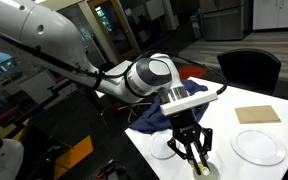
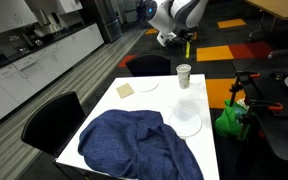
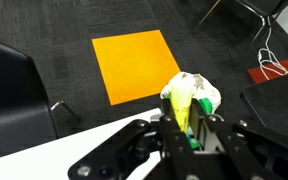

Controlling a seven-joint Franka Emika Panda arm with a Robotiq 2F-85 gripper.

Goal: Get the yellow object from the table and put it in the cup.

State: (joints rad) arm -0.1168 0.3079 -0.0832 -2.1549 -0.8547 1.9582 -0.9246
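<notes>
My claw (image 3: pixel 187 128) is pinched narrow on the yellow object (image 3: pixel 182 102). The stick juts out past my fingertips, in line with them, so its free end leads the way down. Right behind that end is the cup, its white rim showing just past the yellow. I cannot tell whether the tip is already inside the cup's mouth or just above it. I judge the end-first hold suits the job: a thin stick dropped flat could bridge the rim, while one lowered on end should slide in.

The cup stands close to an edge of the table (image 3: pixel 54 150), which I reckon is why carpet and not tabletop fills my wrist view beyond it. In an exterior view, a small saucer (image 1: pixel 164 150) lies just beside the cup. A larger plate (image 1: pixel 257 147) lies farther from it, a tan board (image 1: pixel 257 114) is beyond the plate, and a blue cloth (image 1: pixel 149 118) is heaped behind the saucer. All are clear of my path. Past the cup, off the table, are an orange carpet tile (image 3: pixel 144 65) and a black chair (image 3: pixel 9 90).

I can read no brand, label or writing anywhere.
</notes>
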